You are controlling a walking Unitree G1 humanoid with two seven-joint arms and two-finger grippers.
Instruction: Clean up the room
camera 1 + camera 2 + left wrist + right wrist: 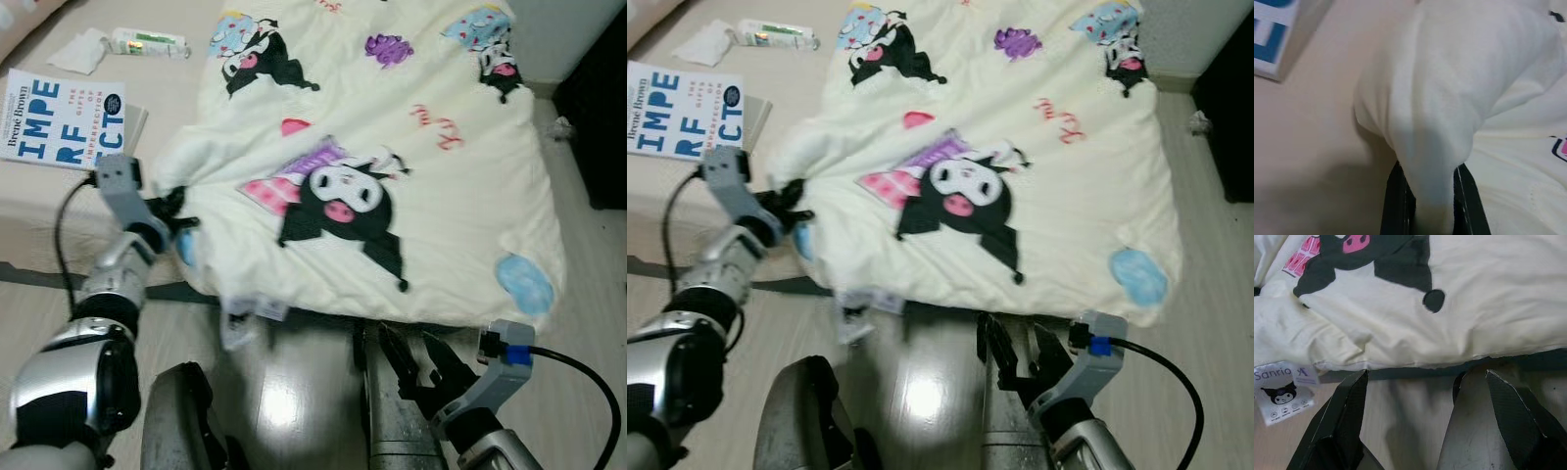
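Left wrist view: left gripper (1432,205) pinches a fold of the cream blanket (392,166), which lies spread over the bed (39,211), its near edge hanging toward the floor. Judgement: keep the pinch firm and pull evenly. Left arm reaches forward at the blanket's left corner. Right gripper (1420,421) hovers low, fingers spread wide, just short of the hem.

A: Where do the two eye views look from?
B: From the head, forward and down, onto the cream blanket (392,147) on the bed.
A: And the wrists?
B: The left wrist view sits tight against a blanket fold; the right wrist view faces the blanket's near edge and its label (1283,390), a part the eye views also take in
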